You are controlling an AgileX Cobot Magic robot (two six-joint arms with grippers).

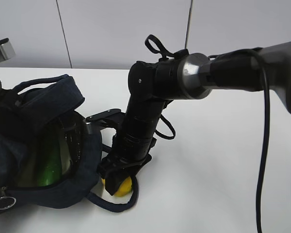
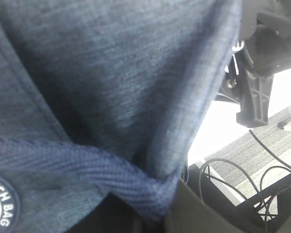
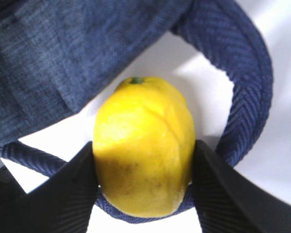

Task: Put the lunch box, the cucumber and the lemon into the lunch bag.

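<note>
The navy lunch bag (image 1: 43, 102) lies on its side at the left, its mouth facing right. The dark green cucumber (image 1: 51, 167) is inside it, beside a glossy clear wall (image 1: 72, 141) that seems to be the lunch box. My right gripper (image 1: 117, 180) points down just outside the mouth and is shut on the yellow lemon (image 1: 122, 187). In the right wrist view both fingers (image 3: 63, 194) press the lemon (image 3: 143, 141) inside a handle loop (image 3: 247, 73). My left gripper (image 2: 157, 208) pinches bag fabric (image 2: 111, 73) near the white logo (image 2: 2, 204).
The zipper's metal ring pull (image 1: 5, 201) hangs at the bag's front left. The right arm's black cable (image 1: 263, 145) hangs over the white table (image 1: 208, 184) at the right. A grey metal part of my left arm sits at the far left edge.
</note>
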